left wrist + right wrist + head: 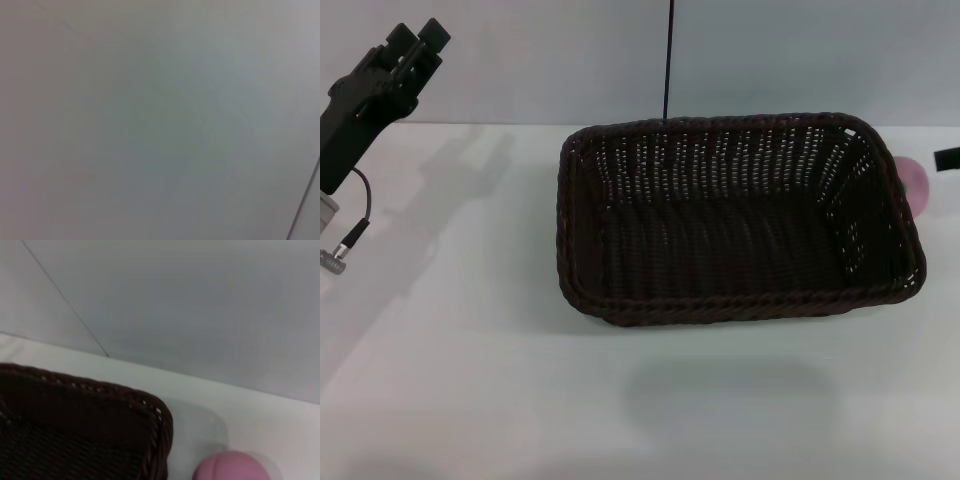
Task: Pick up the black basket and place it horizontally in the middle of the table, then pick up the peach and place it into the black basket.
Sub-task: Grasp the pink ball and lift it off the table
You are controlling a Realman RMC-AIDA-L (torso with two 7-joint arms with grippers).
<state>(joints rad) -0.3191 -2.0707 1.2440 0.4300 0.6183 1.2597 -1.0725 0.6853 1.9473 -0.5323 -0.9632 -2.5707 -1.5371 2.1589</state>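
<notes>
my left gripper (418,42): raised, well left of black basket (740,225), fingers part open | my right gripper: barely in view, can't tell its state | peach (912,187): beside basket's right wall on table (470,380)

Bench (470,400): white, flat, matte surface filling most of the head view; soft grey shadows lie on it at the left and near the front edge.

Wall (770,60): plain pale grey, rising directly behind the bench's far edge; no windows or fittings in view.

Seam (668,60): thin dark vertical line on the wall, possibly a panel joint or a cord, running down to the bench's far edge.

Light: even and diffuse, apparently from above, with no hard highlights.

Left wrist view: blank pale grey surface only.
</notes>
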